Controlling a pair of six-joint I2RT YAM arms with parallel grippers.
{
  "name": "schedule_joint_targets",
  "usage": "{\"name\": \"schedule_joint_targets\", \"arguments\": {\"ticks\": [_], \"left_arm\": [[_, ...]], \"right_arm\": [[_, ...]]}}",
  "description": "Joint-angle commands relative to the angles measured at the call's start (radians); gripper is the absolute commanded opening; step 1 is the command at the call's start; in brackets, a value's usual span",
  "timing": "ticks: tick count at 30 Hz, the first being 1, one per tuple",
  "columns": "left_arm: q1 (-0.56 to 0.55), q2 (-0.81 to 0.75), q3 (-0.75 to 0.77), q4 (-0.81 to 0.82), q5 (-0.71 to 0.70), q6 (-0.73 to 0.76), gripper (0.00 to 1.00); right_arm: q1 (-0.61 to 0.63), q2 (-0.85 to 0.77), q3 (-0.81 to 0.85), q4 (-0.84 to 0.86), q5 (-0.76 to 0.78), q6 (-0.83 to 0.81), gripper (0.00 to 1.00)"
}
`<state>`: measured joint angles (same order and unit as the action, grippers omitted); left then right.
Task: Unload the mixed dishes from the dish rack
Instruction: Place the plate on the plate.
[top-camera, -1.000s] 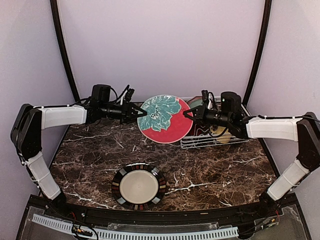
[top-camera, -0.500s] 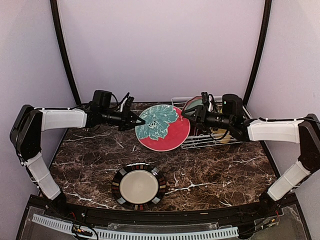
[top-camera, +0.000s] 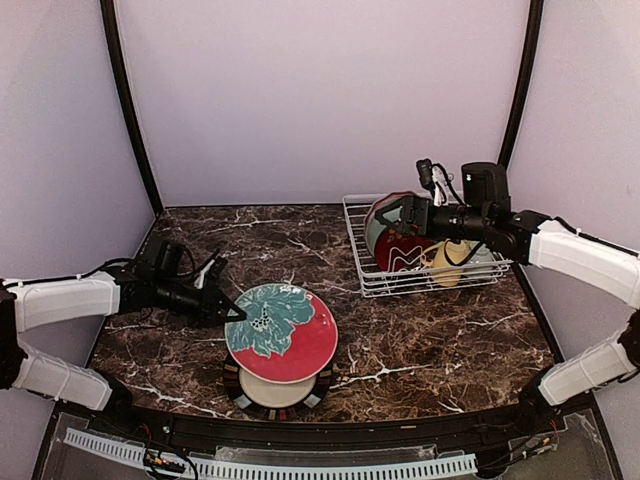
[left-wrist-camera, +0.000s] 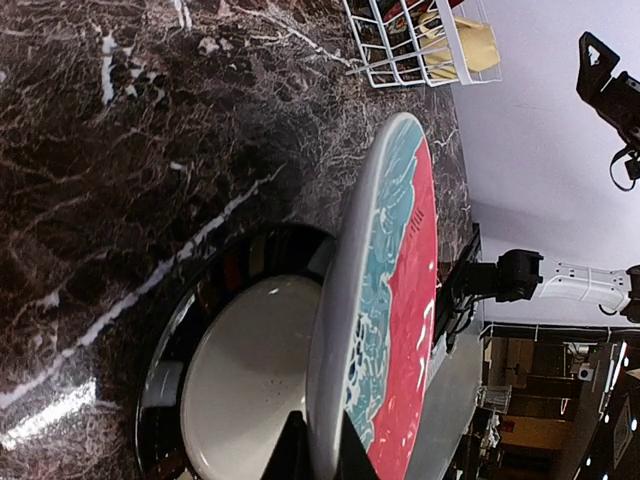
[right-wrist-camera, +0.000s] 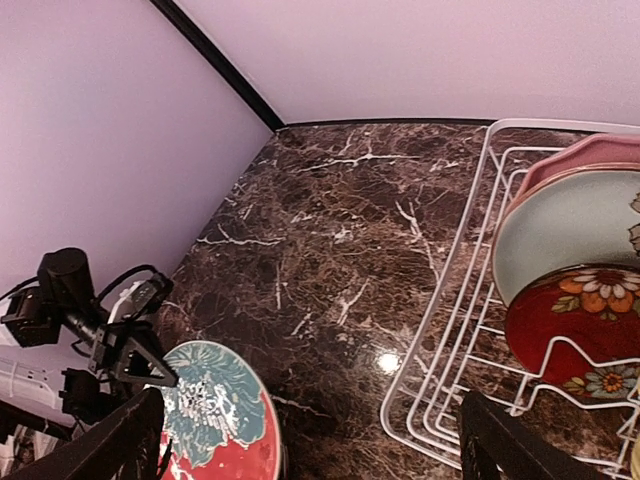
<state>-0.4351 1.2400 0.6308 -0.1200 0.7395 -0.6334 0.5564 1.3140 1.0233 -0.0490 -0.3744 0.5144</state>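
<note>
My left gripper (top-camera: 230, 312) is shut on the rim of the red plate with the teal flower (top-camera: 283, 330). The plate hangs tilted just above the black-rimmed cream plate (top-camera: 275, 392) at the table's front. In the left wrist view the two fingers pinch the red plate's (left-wrist-camera: 400, 300) edge over the cream plate (left-wrist-camera: 240, 370). The white dish rack (top-camera: 352, 250) stands at the back right with a pink plate (right-wrist-camera: 590, 155), a pale teal plate (right-wrist-camera: 570, 225), a red floral plate (right-wrist-camera: 580, 310) and a yellow mug (top-camera: 443, 262). My right gripper (top-camera: 392, 215) hovers open over the rack's left end, holding nothing.
Dark marble table (top-camera: 430, 330) spreads between the rack and the stacked plates. Lilac walls close in the back and both sides. The rack's left bays (right-wrist-camera: 450, 370) hold upright plates.
The right gripper let go of the red flower plate, opened and drew back over the rack. The left arm carried the plate down and forward, over the black-rimmed plate.
</note>
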Motion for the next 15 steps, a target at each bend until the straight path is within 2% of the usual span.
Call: {"name": "schedule_joint_targets", "arguments": {"ticks": [1,5,10,15], "left_arm": [[0.001,-0.129,-0.085,0.077,0.051,-0.037,0.01],[-0.005,-0.167,-0.173,0.148,0.067,-0.115,0.01],[-0.008,-0.192,-0.223,0.095,0.032,-0.099,0.01],[-0.017,-0.12,-0.228,0.117,0.06,-0.109,0.01]], "right_arm": [[0.006,-0.071,0.019,-0.139,0.158,-0.125,0.99],[0.006,-0.141,-0.053,-0.016,0.133,-0.135,0.99],[0.007,-0.21,-0.128,0.134,0.087,-0.155,0.99],[0.007,-0.203,-0.11,0.09,0.145,-0.141,0.99]]}}
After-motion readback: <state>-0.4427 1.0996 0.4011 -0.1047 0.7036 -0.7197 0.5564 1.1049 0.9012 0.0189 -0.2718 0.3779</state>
